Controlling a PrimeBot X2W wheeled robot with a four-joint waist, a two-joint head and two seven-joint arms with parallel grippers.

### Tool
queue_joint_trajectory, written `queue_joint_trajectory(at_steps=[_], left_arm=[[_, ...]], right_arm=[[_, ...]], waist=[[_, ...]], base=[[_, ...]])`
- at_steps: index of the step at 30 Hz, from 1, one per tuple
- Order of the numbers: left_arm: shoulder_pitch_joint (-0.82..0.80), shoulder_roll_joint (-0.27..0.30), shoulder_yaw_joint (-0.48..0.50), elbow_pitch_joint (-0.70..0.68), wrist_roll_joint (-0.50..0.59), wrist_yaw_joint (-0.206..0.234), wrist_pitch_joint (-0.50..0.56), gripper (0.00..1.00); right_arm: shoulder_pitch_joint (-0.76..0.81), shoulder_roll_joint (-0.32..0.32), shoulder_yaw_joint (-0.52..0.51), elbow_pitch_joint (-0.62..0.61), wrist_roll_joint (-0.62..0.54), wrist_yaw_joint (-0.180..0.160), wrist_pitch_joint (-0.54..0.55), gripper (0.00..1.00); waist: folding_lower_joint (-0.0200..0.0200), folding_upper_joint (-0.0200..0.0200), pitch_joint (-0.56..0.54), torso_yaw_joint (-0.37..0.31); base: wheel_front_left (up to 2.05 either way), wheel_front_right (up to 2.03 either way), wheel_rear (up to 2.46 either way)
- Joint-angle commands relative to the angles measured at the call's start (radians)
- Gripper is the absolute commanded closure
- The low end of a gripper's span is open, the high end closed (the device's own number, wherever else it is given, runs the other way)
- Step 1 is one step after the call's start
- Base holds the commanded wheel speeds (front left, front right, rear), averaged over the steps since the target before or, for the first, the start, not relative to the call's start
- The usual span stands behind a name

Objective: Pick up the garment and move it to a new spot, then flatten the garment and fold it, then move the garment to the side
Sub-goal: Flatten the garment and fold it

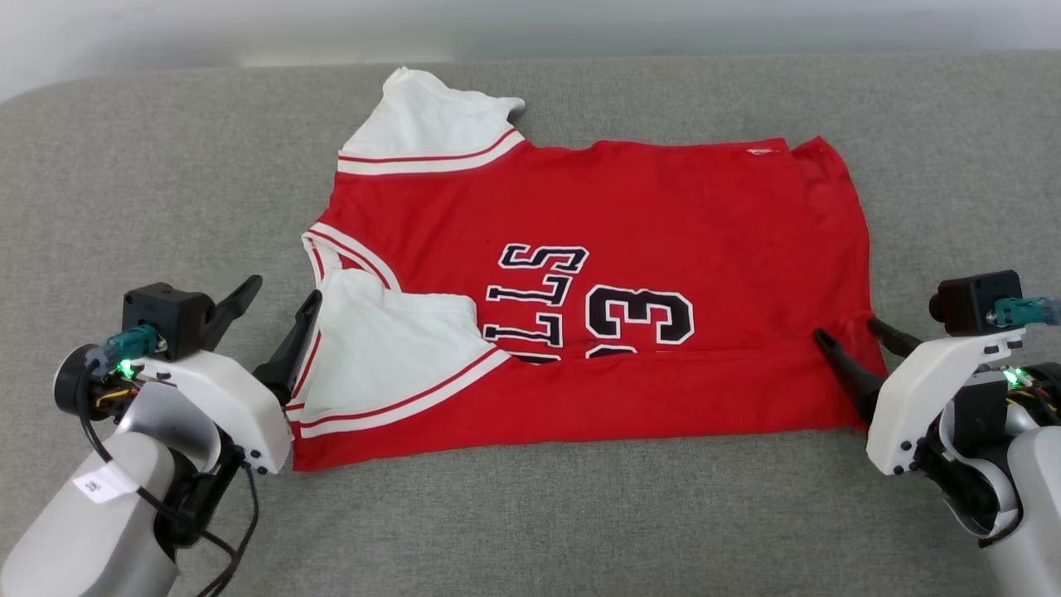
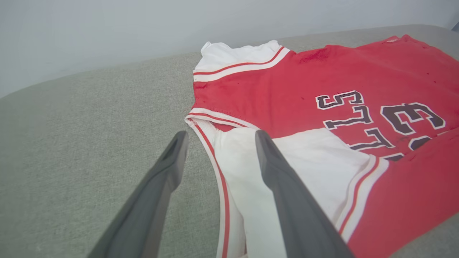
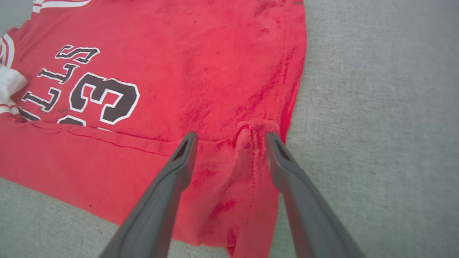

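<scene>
You have the jersey (image 1: 663, 215) lying spread on the grey fabric surface (image 1: 530, 514), roughly in the middle of it, neck toward your left side and hem toward your right. Its near long edge is folded up over the body, so the fold hides the lower part of the black, white-outlined lettering and number. The near white sleeve (image 1: 390, 348) is turned in over the red front. The far white sleeve (image 1: 423, 124) sticks out toward the back edge of the surface.

Your left claw (image 1: 283, 290) sits at the jersey's neck end with its fingers apart and nothing between them. In the left wrist view the left claw (image 2: 221, 134) has one finger over the white sleeve (image 2: 304, 161) of the jersey (image 2: 287, 93). Its other finger is over bare grey fabric (image 2: 89, 125), and the striped trim runs between the two.

Your right claw (image 1: 846, 328) is at the near hem corner, fingers likewise spread and gripping nothing. In the right wrist view the right claw (image 3: 231, 136) straddles a small raised ridge (image 3: 247, 136) of red cloth on the jersey (image 3: 197, 64). You cannot tell whether either fingertip touches the cloth.
</scene>
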Motion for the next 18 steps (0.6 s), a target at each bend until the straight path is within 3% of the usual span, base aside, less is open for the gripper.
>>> queue_joint_trajectory(at_steps=[1, 4, 9, 18], left_arm=[[0.005, 0.006, -0.003, 0.0, 0.014, 0.008, -0.01, 0.0], [0.035, -0.017, 0.008, -0.021, 0.006, 0.045, -0.032, 0.0], [0.113, -0.019, 0.026, -0.098, -0.01, 0.125, -0.014, 0.0], [0.308, 0.0, 0.01, -0.271, -0.042, 0.249, 0.091, 0.0]], right_arm=[[-0.018, -0.011, 0.006, -0.003, -0.014, 0.0, -0.009, 0.0], [0.004, -0.048, 0.055, -0.02, -0.08, 0.0, -0.037, 0.0], [0.052, -0.058, 0.044, -0.055, -0.161, 0.0, -0.039, 0.0], [0.196, 0.044, -0.096, -0.158, -0.261, 0.0, 0.128, 0.0]], waist=[[-0.0001, -0.0001, -0.011, 0.0], [-0.0001, -0.0001, -0.038, 0.005], [-0.0001, -0.0001, -0.075, 0.013], [-0.0001, -0.0001, -0.11, 0.015]], base=[[0.0, 0.0, 0.0], [0.0, 0.0, 0.0], [0.0, 0.0, 0.0], [0.0, 0.0, 0.0]])
